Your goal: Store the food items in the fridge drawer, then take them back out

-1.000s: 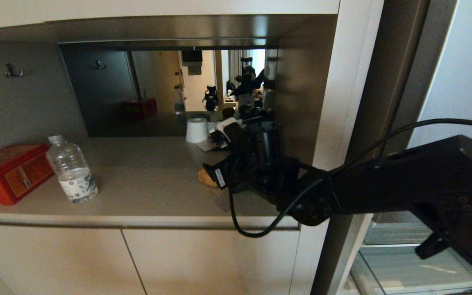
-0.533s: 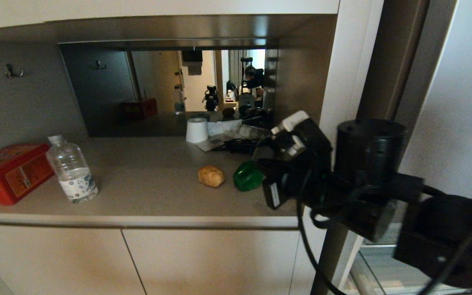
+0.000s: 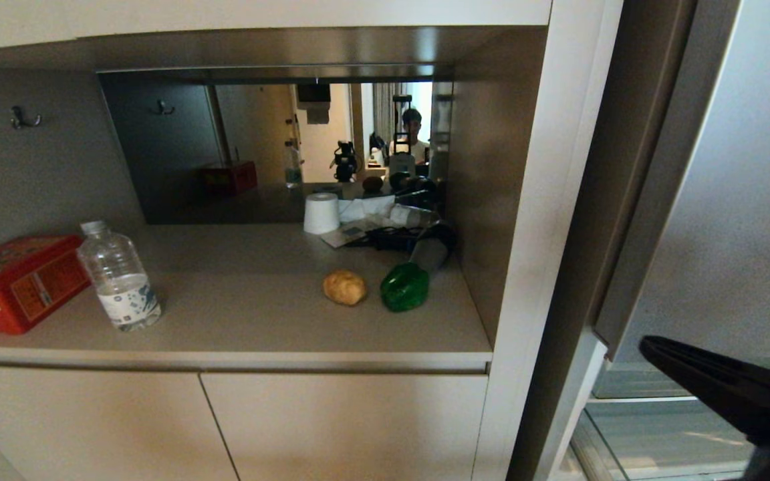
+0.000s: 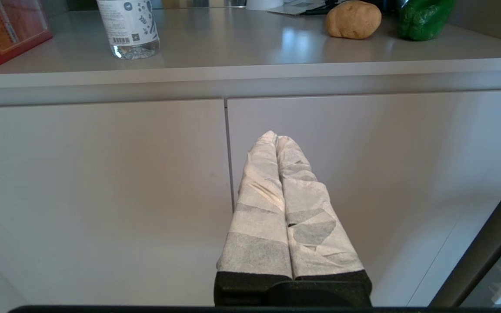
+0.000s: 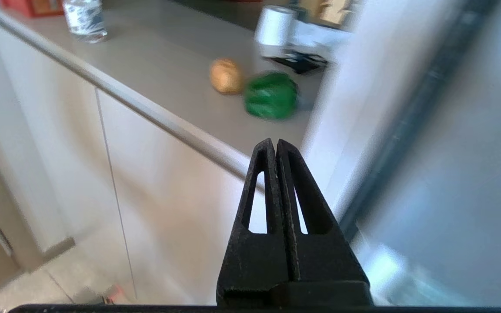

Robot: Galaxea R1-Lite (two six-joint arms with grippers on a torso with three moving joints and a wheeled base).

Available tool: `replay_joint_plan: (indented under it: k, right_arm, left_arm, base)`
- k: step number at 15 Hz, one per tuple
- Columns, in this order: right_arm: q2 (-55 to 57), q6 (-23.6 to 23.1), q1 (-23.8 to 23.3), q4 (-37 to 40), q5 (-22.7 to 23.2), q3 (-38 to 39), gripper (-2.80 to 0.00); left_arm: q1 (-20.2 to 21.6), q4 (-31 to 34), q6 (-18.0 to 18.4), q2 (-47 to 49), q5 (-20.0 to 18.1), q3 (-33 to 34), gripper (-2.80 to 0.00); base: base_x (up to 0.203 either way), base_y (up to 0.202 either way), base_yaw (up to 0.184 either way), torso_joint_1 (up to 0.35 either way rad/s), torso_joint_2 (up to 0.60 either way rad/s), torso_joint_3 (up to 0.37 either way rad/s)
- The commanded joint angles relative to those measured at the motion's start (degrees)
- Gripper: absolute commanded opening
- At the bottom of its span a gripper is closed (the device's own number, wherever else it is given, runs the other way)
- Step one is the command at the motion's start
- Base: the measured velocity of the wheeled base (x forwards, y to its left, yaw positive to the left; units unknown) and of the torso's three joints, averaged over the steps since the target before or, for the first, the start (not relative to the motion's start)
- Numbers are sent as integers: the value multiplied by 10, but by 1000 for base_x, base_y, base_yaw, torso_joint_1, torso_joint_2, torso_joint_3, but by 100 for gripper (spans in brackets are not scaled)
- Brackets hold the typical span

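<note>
Potato (image 3: pixel 344 287) and bell pepper (image 3: pixel 404 287) lie side by side, just apart, on the right part of the surface (image 3: pixel 244 314), the pepper to the right, near the hair dryer (image 3: pixel 430 248). My right fingers (image 5: pixel 275 145) are clenched on nothing, low at the right, in front of the cabinet edge. My left fingers (image 4: pixel 275 138) are pressed together and empty, facing the cabinet doors (image 4: pixel 102 182) below the surface. Only a glimpse of the fridge drawer (image 3: pixel 659 434) shows at lower right.

On the surface (image 3: pixel 244 321) we see a clear water bottle (image 3: pixel 117 277) standing upright just beside a red tin (image 3: pixel 14 280). Farther back a white roll (image 3: pixel 321 212) stands near papers and black cords (image 3: pixel 385 237). Two cabinet doors (image 3: pixel 224 427) sit below.
</note>
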Motion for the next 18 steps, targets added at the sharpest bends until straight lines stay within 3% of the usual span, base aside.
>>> replay_joint_plan:
  k: [1, 3, 5, 10, 14, 16, 18]
  right_arm:
    - [-171, 9, -41, 50, 13, 51, -280]
    - [-231, 28, -134, 114, 25, 68, -280]
    - [-243, 65, -265, 134, 30, 75, -280]
    - [-211, 150, -718, 149, 108, 81, -280]
    - [-59, 189, -1047, 151, 204, 84, -280]
    - [57, 191, -1161, 136, 258, 87, -280]
    - [168, 186, -1221, 108, 285, 88, -280]
  left_arm:
    - [0, 0, 0, 0, 0, 6, -280]
    - [0, -1, 0, 0, 0, 6, -280]
    - [0, 0, 0, 0, 0, 6, -280]
    - [0, 0, 0, 0, 0, 6, -280]
    - [0, 0, 0, 0, 0, 6, -280]
    - [0, 0, 0, 0, 0, 6, -280]
    - [0, -1, 0, 0, 0, 6, -280]
  base:
    - [0, 0, 0, 0, 0, 0]
    - [0, 0, 0, 0, 0, 0]
    - [0, 0, 0, 0, 0, 0]
    - [0, 0, 0, 0, 0, 0]
    - [0, 0, 0, 0, 0, 0]
    - [0, 0, 0, 0, 0, 0]
    - [0, 0, 0, 0, 0, 0]
